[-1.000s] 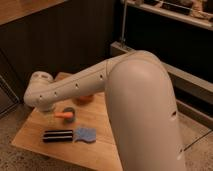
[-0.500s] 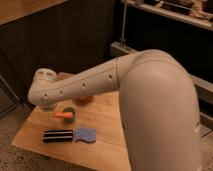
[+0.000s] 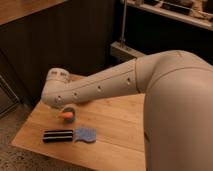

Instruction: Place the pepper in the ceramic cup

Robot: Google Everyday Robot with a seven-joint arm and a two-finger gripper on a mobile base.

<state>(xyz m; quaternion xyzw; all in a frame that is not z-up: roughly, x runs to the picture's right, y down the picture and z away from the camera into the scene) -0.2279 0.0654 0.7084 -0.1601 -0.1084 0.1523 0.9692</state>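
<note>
Arm: the white arm (image 3: pixel 107 85) reaches across the wooden table (image 3: pixel 117 125) from the right, its wrist at the far left.
Gripper: hidden under the arm's end near the cup; not visible here.
Pepper: the orange pepper (image 3: pixel 65 115) lies at the ceramic cup (image 3: pixel 69 110), sticking out over its left rim.
Nearby: a black ribbed bar (image 3: pixel 58 135) and a blue cloth piece (image 3: pixel 85 134) lie side by side nearer the front edge.

No legible text or labels anywhere, perhaps faint marks on the arm (image 3: pixel 100 87); gripper hidden.
</note>
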